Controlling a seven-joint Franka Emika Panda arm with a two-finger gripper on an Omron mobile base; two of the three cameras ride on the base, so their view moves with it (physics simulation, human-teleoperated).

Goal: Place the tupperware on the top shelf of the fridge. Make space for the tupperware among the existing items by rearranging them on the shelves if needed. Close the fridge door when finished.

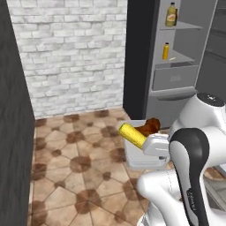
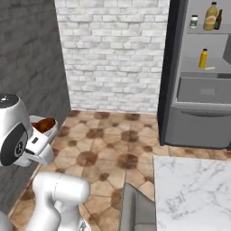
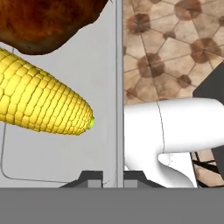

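Note:
My gripper (image 3: 118, 179) is shut on the side wall of the tupperware (image 3: 57, 153), one fingertip on each side of the wall. The translucent-white tub (image 1: 137, 158) hangs above the tiled floor, holding a yellow corn cob (image 1: 132, 134) and brown meat (image 1: 150, 126). Its rim and the meat also show beside the arm's head (image 2: 50, 131). The fridge (image 1: 174, 95) stands open at the far right. On its top shelf (image 2: 203, 33) are the white jar (image 2: 194, 21), the big orange juice bottle (image 2: 210, 16) and the slim brown bottle (image 2: 219, 20).
A lower shelf carries a small orange bottle (image 2: 203, 58) above the grey drawer (image 2: 203, 90). The fridge door (image 1: 215, 53) is swung open at the right. A dark wall (image 1: 13, 114) runs along the left, a marble counter (image 2: 194, 194) sits near right, and a brick wall (image 1: 75, 48) closes the back.

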